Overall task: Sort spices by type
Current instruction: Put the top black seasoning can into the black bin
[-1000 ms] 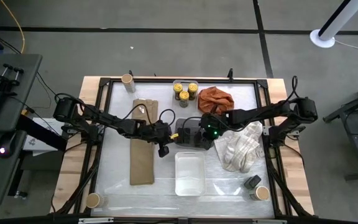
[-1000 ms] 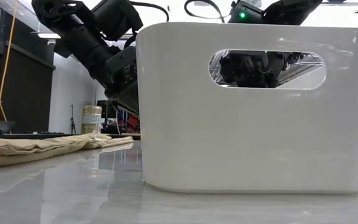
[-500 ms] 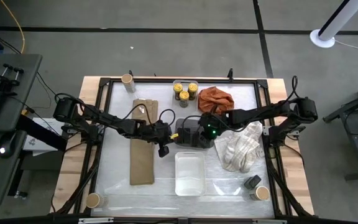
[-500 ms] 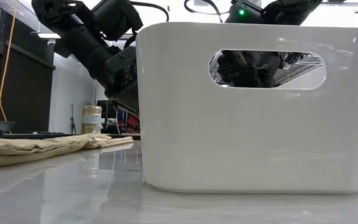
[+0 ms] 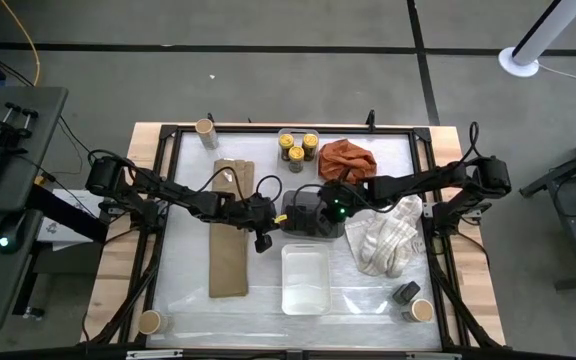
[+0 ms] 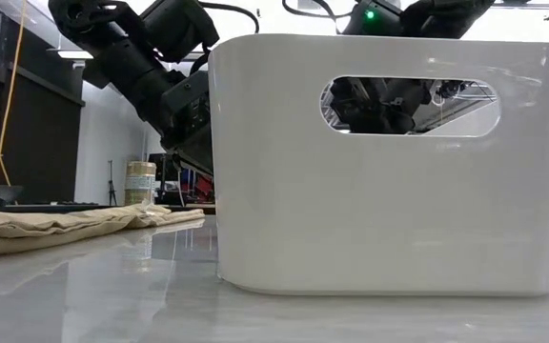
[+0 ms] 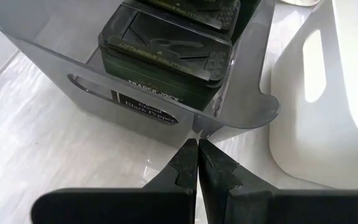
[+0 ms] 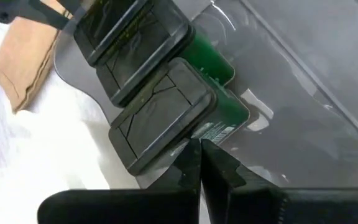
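A translucent grey tray (image 5: pixel 306 216) at the table's middle holds three dark grey tins (image 8: pixel 160 118) (image 8: pixel 132 34). My left gripper (image 7: pixel 197 146) is shut at the tray's left corner. My right gripper (image 8: pixel 201 149) is shut inside the tray, against the nearest tin. Three yellow-lidded jars (image 5: pixel 296 147) stand at the far edge. A fourth dark tin (image 5: pixel 405 292) lies near the front right, beside a tan-topped tub (image 5: pixel 421 310). Two more tubs (image 5: pixel 205 128) (image 5: pixel 149 321) stand at the left corners. My left gripper is shut on nothing just outside the grey tray's corner (image 7: pixel 199 129), slanting down from the table's left. The tray rests flat on the table. My right gripper touches the nearest tin's green-labelled side (image 8: pixel 211 132) with its shut fingertips, slanting down from the table's right. That tin stands in the tray.
A white tray (image 5: pixel 305 278) stands just in front of the grey one and fills the low view (image 6: pixel 379 210). A tan cloth (image 5: pixel 230 228) lies to the left, an orange cloth (image 5: pixel 346 158) at the far edge, and a white cloth (image 5: pixel 388 235) to the right.
My right gripper has rolled about its own line and tipped a little while staying in place over the grey tray, fingers still shut. My left gripper has kept still.
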{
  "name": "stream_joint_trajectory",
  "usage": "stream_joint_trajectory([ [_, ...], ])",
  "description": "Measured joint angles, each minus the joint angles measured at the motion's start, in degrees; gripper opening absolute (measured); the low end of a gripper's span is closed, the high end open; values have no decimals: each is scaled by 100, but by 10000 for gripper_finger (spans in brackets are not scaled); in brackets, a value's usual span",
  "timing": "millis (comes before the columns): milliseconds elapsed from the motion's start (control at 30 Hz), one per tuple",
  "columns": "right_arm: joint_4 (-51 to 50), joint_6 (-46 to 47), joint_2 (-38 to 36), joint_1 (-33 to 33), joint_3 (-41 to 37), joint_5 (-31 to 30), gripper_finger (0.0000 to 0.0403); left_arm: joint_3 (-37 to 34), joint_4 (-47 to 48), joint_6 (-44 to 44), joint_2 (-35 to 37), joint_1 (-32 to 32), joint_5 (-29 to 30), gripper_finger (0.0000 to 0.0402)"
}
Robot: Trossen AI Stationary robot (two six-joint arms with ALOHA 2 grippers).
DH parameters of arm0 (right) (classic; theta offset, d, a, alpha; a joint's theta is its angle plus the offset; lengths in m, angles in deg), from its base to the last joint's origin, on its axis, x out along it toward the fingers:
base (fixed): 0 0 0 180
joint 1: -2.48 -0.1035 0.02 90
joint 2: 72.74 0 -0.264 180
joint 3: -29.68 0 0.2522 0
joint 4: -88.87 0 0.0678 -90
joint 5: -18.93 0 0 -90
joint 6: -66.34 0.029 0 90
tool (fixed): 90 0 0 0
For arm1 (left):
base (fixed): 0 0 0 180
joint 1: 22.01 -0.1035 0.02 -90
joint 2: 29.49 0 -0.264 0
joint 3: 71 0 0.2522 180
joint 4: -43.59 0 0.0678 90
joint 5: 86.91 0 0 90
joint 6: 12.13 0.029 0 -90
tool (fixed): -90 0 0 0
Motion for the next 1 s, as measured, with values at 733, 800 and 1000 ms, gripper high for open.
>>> stream_joint_trajectory([
  [733, 32, -48, 0, 0, 0, -242, 0, 0, 0, -3, 0, 0, 0, 0],
  [800, 32, -49, 0, 0, 0, -149, 0, 0, 0, -1, 0, 0, 0, 0],
  [1000, 31, -150, -3, 0, 0, -146, 0, 0, 4, 4, 4, -52, -44, 0],
])
